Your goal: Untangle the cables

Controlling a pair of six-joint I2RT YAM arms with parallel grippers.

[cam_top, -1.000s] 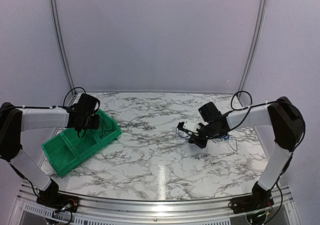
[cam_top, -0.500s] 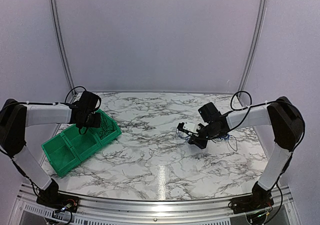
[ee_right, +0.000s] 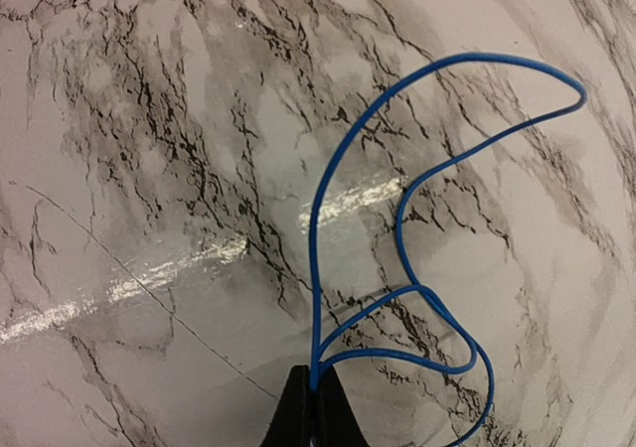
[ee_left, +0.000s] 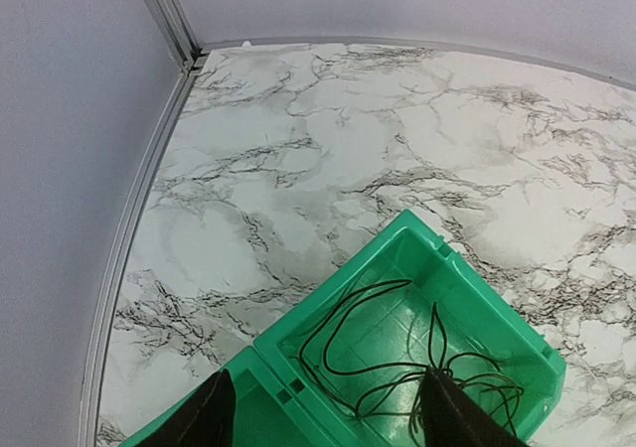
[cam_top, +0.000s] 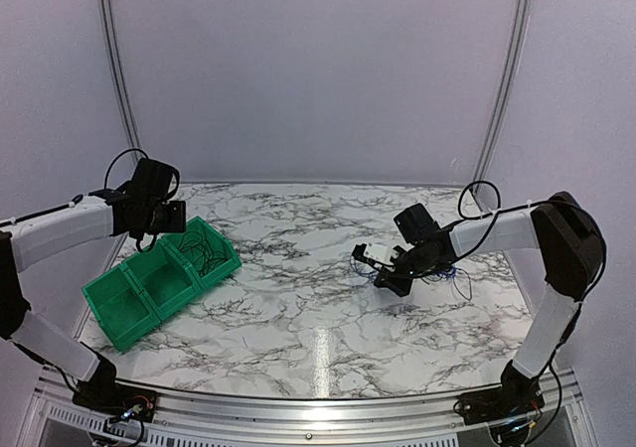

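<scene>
The left claw is now seen released and raised clear of the green bin. A black cable is left lying loose in the bin's end compartment, so one strand is judged to be separated and put away. The right claw is kept clenched on the blue cable, low over the bench, unmoved.

The black loops and the wide-apart jaws are shown plainly by the left wrist view, but from above only a dark scribble is seen. Only in the right wrist view is the blue cable seen pinched, its loops crossing once on the marble.
</scene>
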